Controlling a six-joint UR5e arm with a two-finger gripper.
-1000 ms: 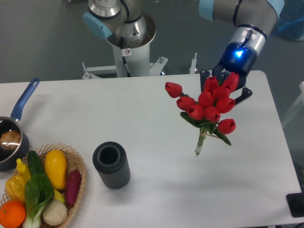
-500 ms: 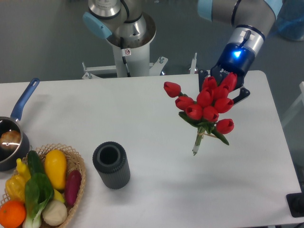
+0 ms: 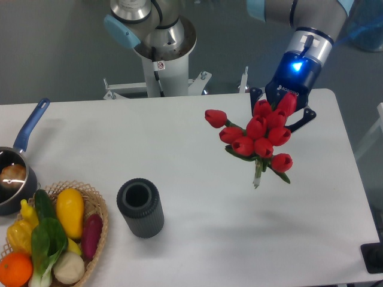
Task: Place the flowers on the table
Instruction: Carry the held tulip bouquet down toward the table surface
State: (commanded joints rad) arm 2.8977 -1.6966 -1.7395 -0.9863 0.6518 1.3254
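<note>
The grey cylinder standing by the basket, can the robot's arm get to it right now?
Probably not yet. The end effector is busy holding the tulip bunch above the table, far to the right of the grey cylinder. Nothing blocks the way, but it would need to put the flowers down first.

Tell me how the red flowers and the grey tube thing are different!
The flowers are red with green leaves; the grey cylinder is plain dark grey. The flowers hang in the air, held by the gripper; the cylinder stands on the table. The flowers are a bunch of buds; the cylinder is one hollow piece. Both are over the white table.
</note>
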